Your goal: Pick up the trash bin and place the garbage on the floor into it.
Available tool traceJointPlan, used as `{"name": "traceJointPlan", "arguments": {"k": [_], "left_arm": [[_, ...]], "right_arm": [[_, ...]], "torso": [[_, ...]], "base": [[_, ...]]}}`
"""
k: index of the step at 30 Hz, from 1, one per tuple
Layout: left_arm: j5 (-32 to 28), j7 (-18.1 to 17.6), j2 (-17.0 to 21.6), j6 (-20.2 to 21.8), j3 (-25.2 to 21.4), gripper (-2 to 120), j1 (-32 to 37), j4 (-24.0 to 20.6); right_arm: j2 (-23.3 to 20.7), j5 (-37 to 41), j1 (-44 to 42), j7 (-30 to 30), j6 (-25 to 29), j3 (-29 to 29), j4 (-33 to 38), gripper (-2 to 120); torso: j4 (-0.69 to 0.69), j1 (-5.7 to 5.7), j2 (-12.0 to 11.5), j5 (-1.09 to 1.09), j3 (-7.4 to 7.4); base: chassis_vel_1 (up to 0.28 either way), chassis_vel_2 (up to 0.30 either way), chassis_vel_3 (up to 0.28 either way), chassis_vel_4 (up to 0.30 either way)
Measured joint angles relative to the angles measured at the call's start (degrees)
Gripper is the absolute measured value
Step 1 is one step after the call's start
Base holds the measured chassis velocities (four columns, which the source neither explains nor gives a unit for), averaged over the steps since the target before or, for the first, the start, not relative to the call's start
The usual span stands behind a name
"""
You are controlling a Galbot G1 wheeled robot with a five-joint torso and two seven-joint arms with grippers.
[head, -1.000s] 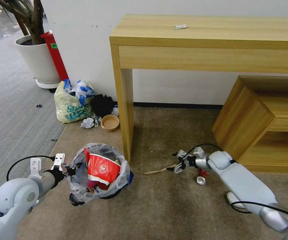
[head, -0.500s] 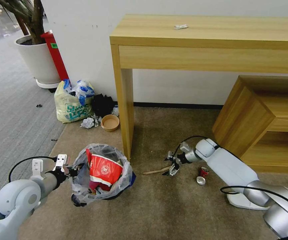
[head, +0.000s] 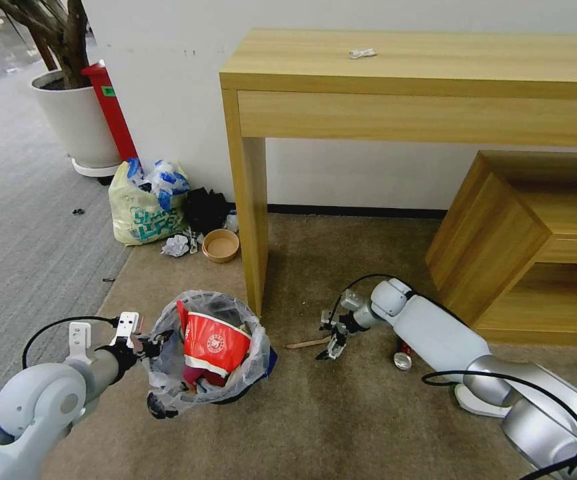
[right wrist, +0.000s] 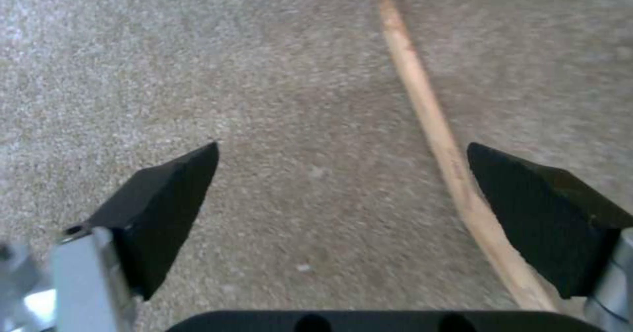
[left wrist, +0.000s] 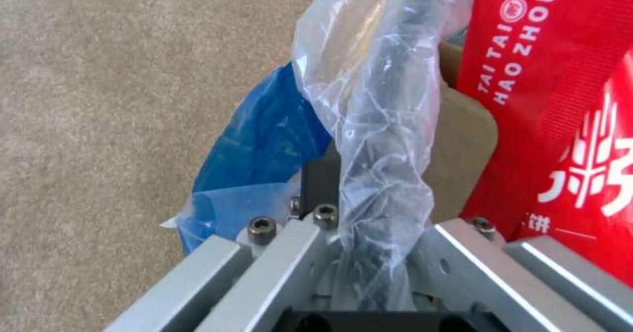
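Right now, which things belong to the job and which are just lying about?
Job: trash bin held by left gripper; wooden stick under open right gripper; crushed can.
Lying about: printed plastic bag, paper bowl, plant pot, wooden table.

Wooden desk (head: pixel 408 87) against the white wall (head: pixel 161 80); low wooden cabinet (head: pixel 528 247) beside it. Potted plant (head: pixel 71 110), red canister (head: pixel 111 110), printed plastic bag (head: pixel 143 213) (knotted, blue at top), grey striped carpet (head: pixel 21 220).
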Motion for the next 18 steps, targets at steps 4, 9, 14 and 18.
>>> {"name": "traceJointPlan", "arguments": {"k": [4, 9, 14, 18], "left_arm": [[0.1, -0.1, -0.2, 0.0, 0.0, 0, 0.1, 0.0], [0.2, -0.2, -0.3, 0.0, 0.0, 0, 0.1, 0.0], [0.2, -0.2, -0.2, 0.0, 0.1, 0, 0.1, 0.0], [0.2, -0.2, -0.3, 0.0, 0.4, 0, 0.0, 0.0]], "right_arm": [[0.9, -1.2, -0.7, 0.4, 0.1, 0.2, -0.6, 88], [2.4, -2.1, -1.4, 2.3, 0.1, 1.6, -3.1, 85], [3.2, -2.2, -1.4, 4.2, 0.2, 2.5, -5.2, 80], [3.8, -2.1, -1.4, 6.8, 0.4, 3.2, -6.9, 78]], "torso": [[0.02, 0.0, 0.0, 0.0, 0.0], [0.01, 0.0, 0.0, 0.0, 0.0], [0.01, 0.0, 0.0, 0.0, 0.0], [0.01, 0.0, 0.0, 0.0, 0.0]], "base": [[0.0, 0.0, 0.0, 0.0], [0.0, 0.0, 0.0, 0.0], [0.0, 0.0, 0.0, 0.0], [0.0, 0.0, 0.0, 0.0]]}}
